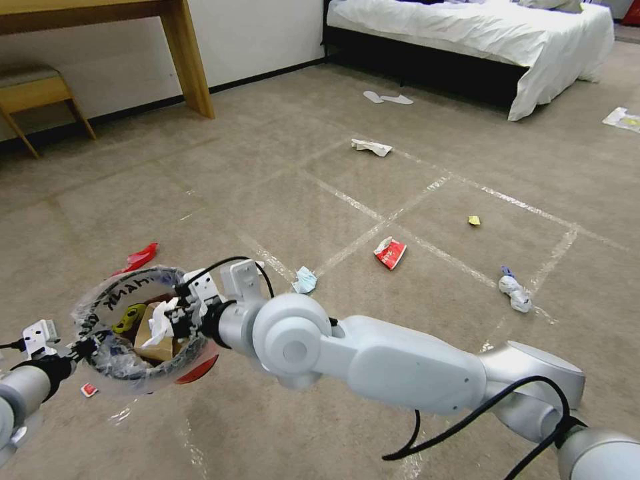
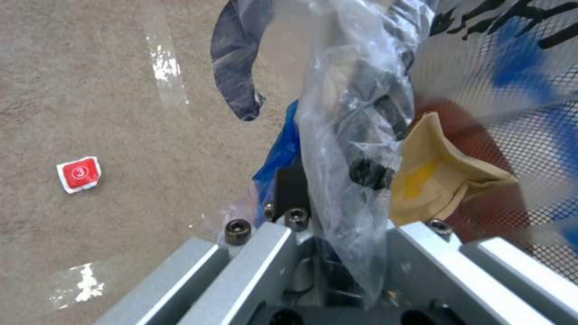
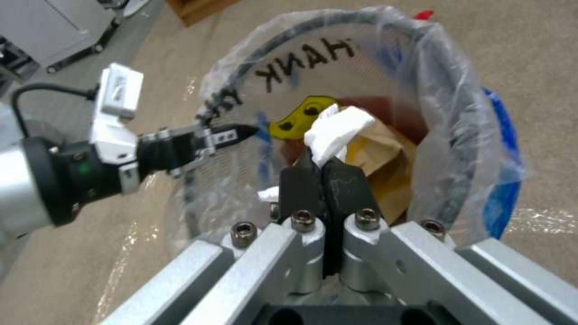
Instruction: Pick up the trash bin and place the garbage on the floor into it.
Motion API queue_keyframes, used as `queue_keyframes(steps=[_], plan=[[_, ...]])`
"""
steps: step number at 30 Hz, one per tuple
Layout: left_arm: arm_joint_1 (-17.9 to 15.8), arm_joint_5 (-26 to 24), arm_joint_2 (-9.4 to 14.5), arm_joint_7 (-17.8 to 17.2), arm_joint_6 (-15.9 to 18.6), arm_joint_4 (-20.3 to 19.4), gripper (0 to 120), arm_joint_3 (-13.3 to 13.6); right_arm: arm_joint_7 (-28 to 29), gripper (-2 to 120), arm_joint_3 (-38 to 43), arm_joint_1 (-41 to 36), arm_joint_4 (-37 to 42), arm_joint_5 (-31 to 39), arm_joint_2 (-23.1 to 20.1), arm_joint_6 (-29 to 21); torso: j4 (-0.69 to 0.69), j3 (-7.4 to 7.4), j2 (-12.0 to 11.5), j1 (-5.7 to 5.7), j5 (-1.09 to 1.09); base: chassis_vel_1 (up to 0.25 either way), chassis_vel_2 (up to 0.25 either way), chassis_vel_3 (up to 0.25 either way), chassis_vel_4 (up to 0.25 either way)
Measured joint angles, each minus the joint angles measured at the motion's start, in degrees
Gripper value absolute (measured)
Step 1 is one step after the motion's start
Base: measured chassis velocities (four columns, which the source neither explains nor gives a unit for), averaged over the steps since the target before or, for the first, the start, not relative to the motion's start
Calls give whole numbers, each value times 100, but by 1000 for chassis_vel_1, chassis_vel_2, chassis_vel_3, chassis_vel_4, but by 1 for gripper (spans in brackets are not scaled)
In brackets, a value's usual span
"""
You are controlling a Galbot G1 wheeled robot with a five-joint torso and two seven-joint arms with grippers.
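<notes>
Trash bin: we are finding the red bin [image 1: 137, 327] lifted clear of the carpet at the robot's lower left, its mouth facing up and its clear printed liner [image 3: 421, 81] folded over the rim.
Left gripper: the left gripper [image 1: 85, 347] is clenching the bin's rim and liner on the side nearest the robot's left, and is carrying the bin's weight.
Right gripper: the right gripper [image 3: 325, 176] is reaching across the body and hanging over the bin's mouth, jaws pressed together on a crumpled white tissue [image 3: 337, 131].
Bin contents: a brown paper bag [image 3: 385, 167] is lying inside, directly under the held tissue.
Key relation: the tissue is sitting straight above the bin's opening, inside the circle of the rim, so we are judging that a plain release would drop it in; the right arm is the one placed for that.
Remaining garbage: on the carpet [image 1: 280, 173] we are noting a light-blue mask [image 1: 305, 280], a red and white wrapper [image 1: 390, 253], a yellow scrap [image 1: 474, 220], a white wad [image 1: 515, 292], another tissue [image 1: 371, 147] farther off, a red scrap [image 1: 137, 258] just beyond the bin, and a small red packet [image 2: 78, 174] below it.
Progress: we are judging the task partly done, with most litter lying on the right arm's side.
</notes>
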Motion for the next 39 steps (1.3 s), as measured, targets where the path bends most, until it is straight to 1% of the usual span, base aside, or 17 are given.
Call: queue_keyframes(steps=[2,14,31,39], plan=[[-20,0,-1,3,-3,7,0,3,-63,0,18,15,-171,-42,53,-13,0,0,0,0,0,0,0,0,0],[-30,3,-39,15,-12,-2,0,2,-169,0,-48,-57,-587,-280,244,-20,0,0,0,0,0,0,0,0,0],[14,20,-118,29,-15,-82,0,-28,-132,0,-299,-85,-1035,-454,643,-63,0,0,0,0,1,0,0,0,0],[15,20,-135,32,-16,-89,0,-37,-141,0,-338,-34,-1255,-508,765,-64,0,0,0,0,1,0,0,0,0]])
